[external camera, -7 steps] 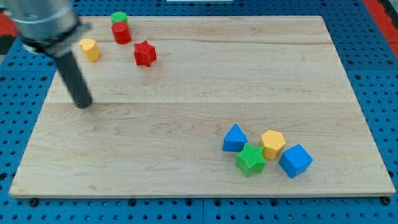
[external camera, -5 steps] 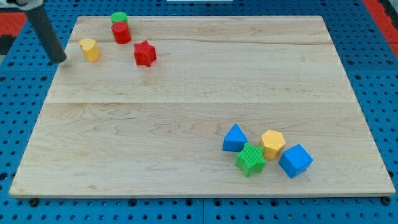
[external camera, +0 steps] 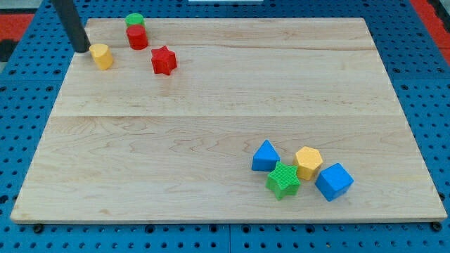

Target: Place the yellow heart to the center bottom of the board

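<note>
The yellow heart [external camera: 102, 56] lies near the board's top-left corner. My tip [external camera: 82, 49] stands just to its upper left, very close to it, at the board's left edge. I cannot tell if it touches the heart. The dark rod rises from there out of the view's top.
A red cylinder [external camera: 137, 37] with a green cylinder [external camera: 134, 20] behind it stands right of the heart. A red star [external camera: 164, 60] lies further right. At the bottom right a blue triangle [external camera: 265, 156], a green star [external camera: 283, 180], a yellow hexagon [external camera: 308, 162] and a blue cube [external camera: 333, 181] cluster together.
My tip has moved up from the board's left middle, past the left edge, to the heart's upper left. No block has moved.
</note>
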### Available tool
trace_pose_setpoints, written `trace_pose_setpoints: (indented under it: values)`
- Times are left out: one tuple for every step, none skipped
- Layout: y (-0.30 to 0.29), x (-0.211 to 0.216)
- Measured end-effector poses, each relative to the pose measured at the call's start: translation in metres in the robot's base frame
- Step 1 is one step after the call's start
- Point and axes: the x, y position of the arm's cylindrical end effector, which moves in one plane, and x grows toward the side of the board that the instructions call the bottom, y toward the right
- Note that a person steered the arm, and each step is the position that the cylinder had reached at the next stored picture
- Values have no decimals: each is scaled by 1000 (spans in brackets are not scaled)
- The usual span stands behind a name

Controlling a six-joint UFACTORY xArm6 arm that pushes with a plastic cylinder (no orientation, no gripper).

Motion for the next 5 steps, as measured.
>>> trace_pose_setpoints:
  values:
    - [1,-3]
    - [66,45]
    - [88,126]
    - [88,162]
    - [96,175]
